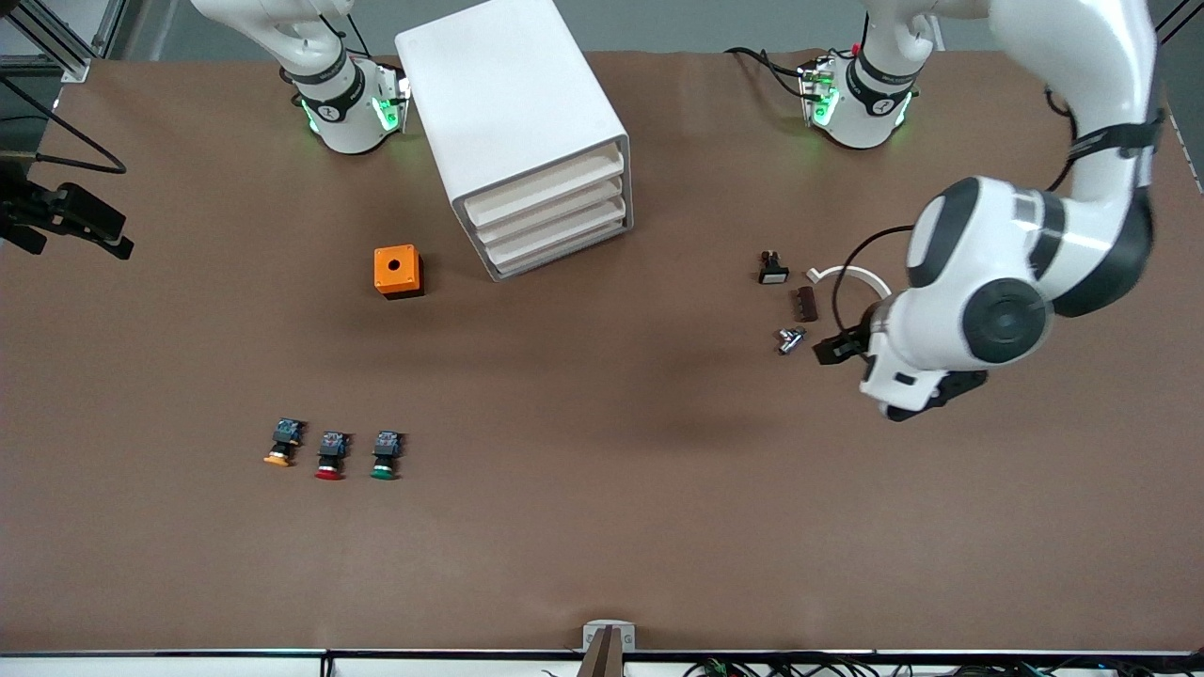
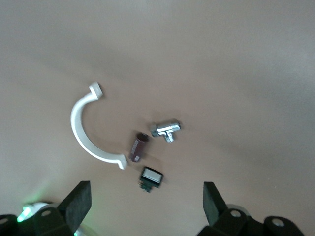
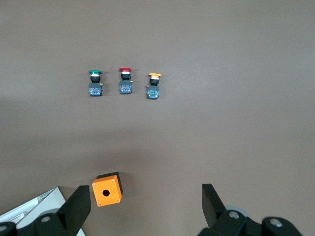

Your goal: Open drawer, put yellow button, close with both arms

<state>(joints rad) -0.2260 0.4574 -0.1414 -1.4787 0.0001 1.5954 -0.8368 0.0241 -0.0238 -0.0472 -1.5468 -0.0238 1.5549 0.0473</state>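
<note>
The white cabinet (image 1: pixel 513 103) stands near the robots' bases. Its topmost drawer (image 1: pixel 546 181) is shut, as are the two below it. The yellow button (image 1: pixel 280 445) lies on its side at the right arm's end of a row of three switches, nearer to the front camera; it also shows in the right wrist view (image 3: pixel 154 86). My right gripper (image 3: pixel 145 206) is open and empty, high over the table near an orange box; it shows in the front view. My left gripper (image 1: pixel 926 393) is open and empty over bare table beside small parts; it also shows in the left wrist view (image 2: pixel 147 204).
A red-capped switch (image 1: pixel 329 456) and a green-capped switch (image 1: pixel 385 455) lie beside the yellow one. An orange box with a hole (image 1: pixel 397 271) sits beside the cabinet. Near the left gripper lie a white clamp (image 2: pixel 83 132), a brown piece (image 2: pixel 138 146), a chrome fitting (image 2: pixel 166 130) and a black switch (image 2: pixel 151 177).
</note>
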